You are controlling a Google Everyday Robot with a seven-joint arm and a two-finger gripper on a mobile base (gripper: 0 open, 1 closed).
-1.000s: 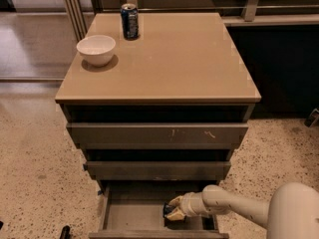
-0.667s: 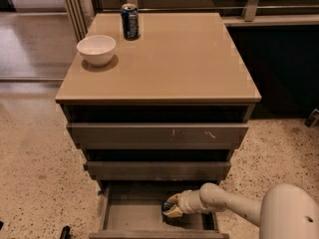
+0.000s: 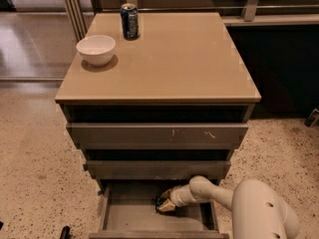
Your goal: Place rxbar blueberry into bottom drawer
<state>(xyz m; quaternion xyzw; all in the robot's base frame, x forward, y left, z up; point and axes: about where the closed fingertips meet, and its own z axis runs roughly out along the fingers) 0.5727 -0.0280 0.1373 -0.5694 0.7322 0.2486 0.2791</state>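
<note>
The bottom drawer (image 3: pixel 124 218) is pulled out, showing its grey floor. My gripper (image 3: pixel 166 202) reaches in from the right and hangs low over the middle of the drawer, near its back. A small dark piece, the rxbar blueberry (image 3: pixel 160 202), shows between the tan fingers (image 3: pixel 168 207), which are shut on it. Most of the bar is hidden by the gripper. My white arm (image 3: pixel 259 208) fills the lower right corner.
The two drawers above (image 3: pixel 157 133) are closed and overhang the back of the open one. On the cabinet top (image 3: pixel 174 59) stand a white bowl (image 3: pixel 95 49) and a blue drink can (image 3: pixel 129 21). Speckled floor lies on both sides.
My gripper has moved a little left and further back inside the bottom drawer, with the dark bar still in it. Nothing else has moved.
</note>
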